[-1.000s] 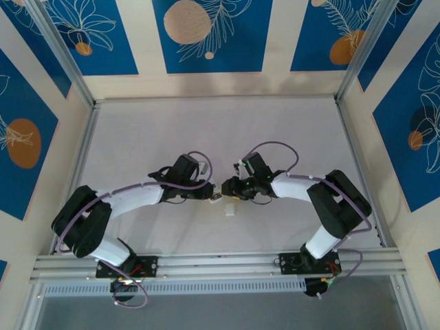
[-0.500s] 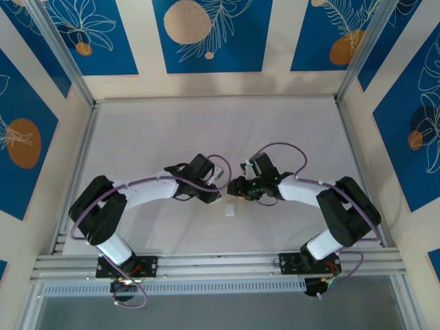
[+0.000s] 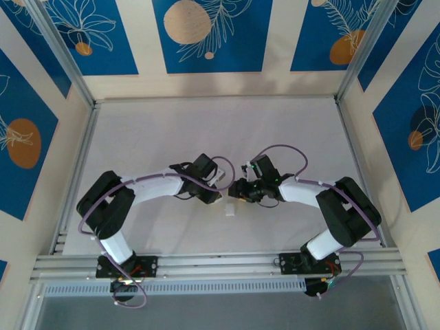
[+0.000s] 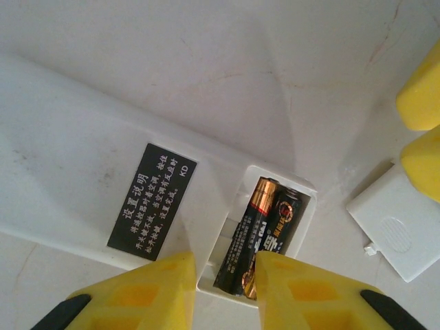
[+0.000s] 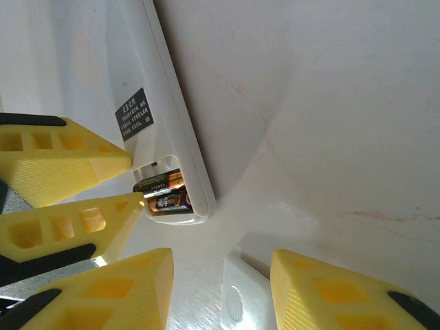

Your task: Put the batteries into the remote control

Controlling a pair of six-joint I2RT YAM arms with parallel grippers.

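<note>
Both dark, gold-ended cylindrical batteries [image 4: 265, 234] are lying in the open bay of the flat white plastic remote control [image 4: 82, 172], toward the middle of the surface's near edge. The left claw [image 4: 223, 289] is hovering over them, part-open and empty. The right claw [image 5: 221, 265], part-open and empty, is straddling the loose white square cover [image 5: 237, 302]. Seating looks to be finishing; the next move is probably calling for pressing the batteries flat, then refitting the cover.

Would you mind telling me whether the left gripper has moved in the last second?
Yes: the left gripper has come down a little.
</note>
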